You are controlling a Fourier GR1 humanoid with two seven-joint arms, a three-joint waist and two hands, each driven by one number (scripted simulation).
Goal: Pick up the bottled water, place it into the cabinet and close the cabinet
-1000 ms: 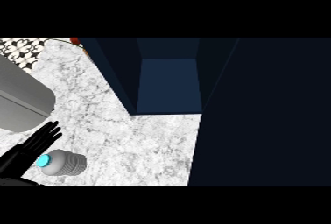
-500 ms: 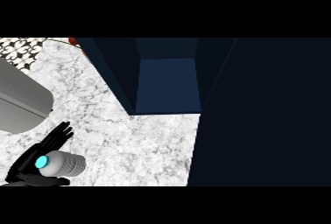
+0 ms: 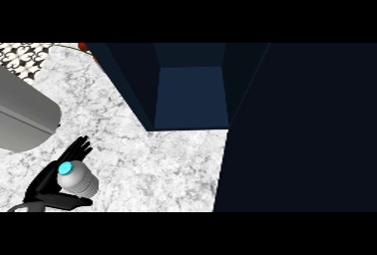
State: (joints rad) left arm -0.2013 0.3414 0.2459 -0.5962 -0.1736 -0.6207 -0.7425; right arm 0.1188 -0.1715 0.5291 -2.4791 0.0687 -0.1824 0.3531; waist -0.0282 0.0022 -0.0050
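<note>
Much of the right side of the frame is dark and unreadable. At lower left, the left hand (image 3: pixel 50 185) is partly hidden behind the bottled water (image 3: pixel 76 179): fingers straight along its upper-left side, thumb curled beneath it. The bottle lies over the marble worktop (image 3: pixel 147 159), below the open cabinet (image 3: pixel 190 94).

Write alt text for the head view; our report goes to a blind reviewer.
The robot's left hand cups a bottled water with a cyan cap, low at the left of a marble counter, thumb curled under it, fingers straight. Above stands a dark blue cabinet, open. The right hand is out of view.
</note>
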